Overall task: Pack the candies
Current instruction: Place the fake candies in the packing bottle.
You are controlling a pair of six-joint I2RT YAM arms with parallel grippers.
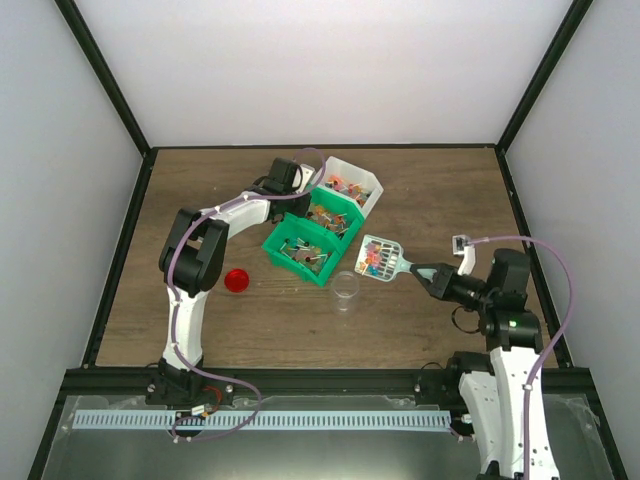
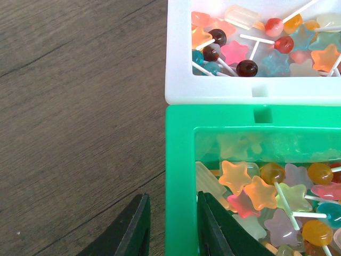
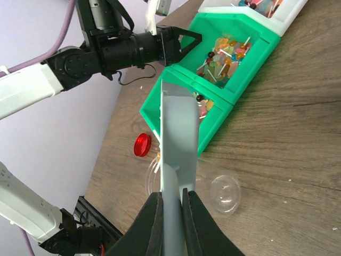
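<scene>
The candies fill the green bins and a white bin; star and ball sweets lie close under my left wrist. My left gripper is part open around the green bin's side wall, one finger outside and one inside. My right gripper is shut on the handle of a pale blue-green scoop, seen edge-on. From above, the scoop head carries a heap of mixed candies and hangs up and right of a clear cup.
A round red lid lies on the wood left of the cup, also visible as the lid. A clear cup sits left of the scoop, and another clear rim shows at its left edge. Black frame rails border the table.
</scene>
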